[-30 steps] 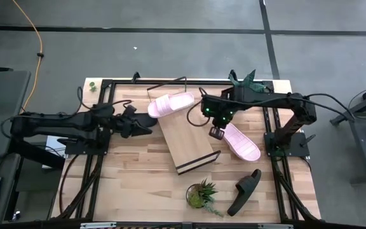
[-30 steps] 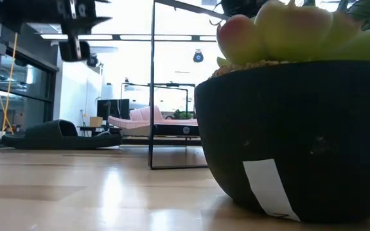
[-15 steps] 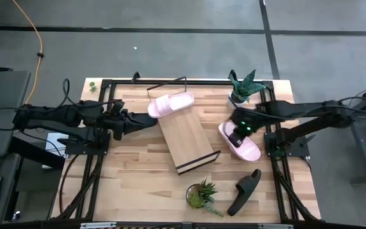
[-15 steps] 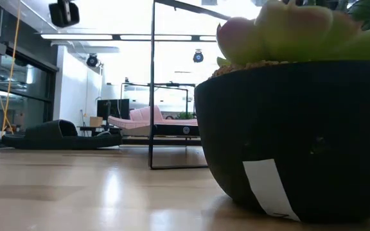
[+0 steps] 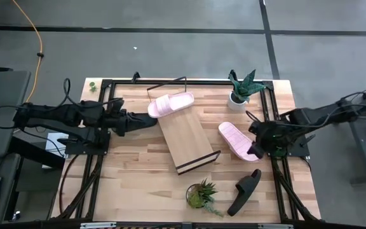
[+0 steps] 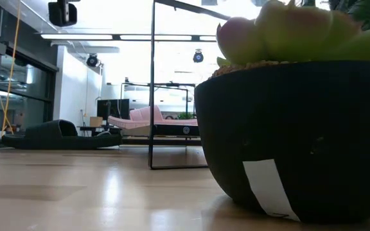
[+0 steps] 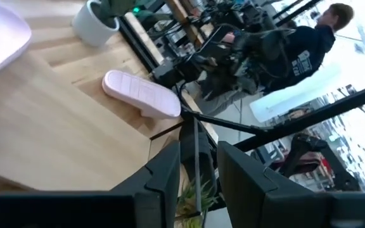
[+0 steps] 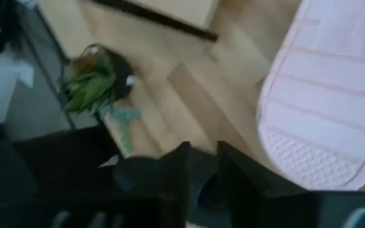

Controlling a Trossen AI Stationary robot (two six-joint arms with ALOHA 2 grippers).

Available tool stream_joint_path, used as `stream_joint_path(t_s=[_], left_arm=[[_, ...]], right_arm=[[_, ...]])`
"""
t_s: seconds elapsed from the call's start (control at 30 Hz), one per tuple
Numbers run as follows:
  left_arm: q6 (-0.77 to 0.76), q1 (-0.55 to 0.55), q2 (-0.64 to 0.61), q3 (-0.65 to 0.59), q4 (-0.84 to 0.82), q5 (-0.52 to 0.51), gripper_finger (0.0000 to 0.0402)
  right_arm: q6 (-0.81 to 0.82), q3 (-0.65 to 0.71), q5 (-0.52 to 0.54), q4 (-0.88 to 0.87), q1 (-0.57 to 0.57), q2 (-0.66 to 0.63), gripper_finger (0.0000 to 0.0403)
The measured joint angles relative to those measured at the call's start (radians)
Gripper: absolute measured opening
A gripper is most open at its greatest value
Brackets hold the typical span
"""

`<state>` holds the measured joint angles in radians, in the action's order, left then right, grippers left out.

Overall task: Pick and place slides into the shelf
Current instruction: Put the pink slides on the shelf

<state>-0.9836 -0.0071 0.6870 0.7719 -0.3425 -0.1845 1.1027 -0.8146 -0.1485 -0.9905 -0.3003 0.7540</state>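
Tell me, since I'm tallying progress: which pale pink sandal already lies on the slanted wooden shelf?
The pale pink wide-strap sandal at the upper end of the slanted light-wood shelf. The other pale pink sandal lies on the butcher-block tabletop, right of the shelf.

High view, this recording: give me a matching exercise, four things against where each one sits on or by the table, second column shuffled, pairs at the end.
Things:
1. pink slide with strap up
2. pink slide, sole up
3. black slide
4. white-potted plant

Places:
A. near edge of the table, right of the dark-potted plant
B. far right corner of the table
C. on the top end of the shelf
D. flat on the table between the shelf and the right gripper

Pairs: 1-C, 2-D, 3-A, 4-B
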Motion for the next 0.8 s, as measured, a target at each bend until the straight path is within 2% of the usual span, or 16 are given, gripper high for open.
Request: stream_joint_path(t_s=[0.1, 0.2, 0.4, 0.6, 0.8], left_arm=[[-0.026, 0.000, 0.027, 0.000, 0.002, 0.000, 0.0095], [-0.052, 0.000, 0.057, 0.000, 0.002, -0.014, 0.0095], [-0.087, 0.000, 0.118, 0.000, 0.002, -0.020, 0.0095], [-0.099, 0.000, 0.164, 0.000, 0.004, -0.027, 0.0095], [-0.107, 0.000, 0.168, 0.000, 0.005, -0.047, 0.0095]], right_arm=[[-0.013, 0.000, -0.021, -0.014, -0.035, -0.014, 0.0117], [-0.072, 0.000, -0.001, -0.045, -0.083, -0.008, 0.0137], [-0.158, 0.000, 0.149, -0.124, -0.182, 0.081, 0.0140], [-0.210, 0.000, 0.214, -0.216, -0.228, 0.248, 0.0140], [-0.199, 0.000, 0.277, -0.180, -0.258, 0.349, 0.0140]])
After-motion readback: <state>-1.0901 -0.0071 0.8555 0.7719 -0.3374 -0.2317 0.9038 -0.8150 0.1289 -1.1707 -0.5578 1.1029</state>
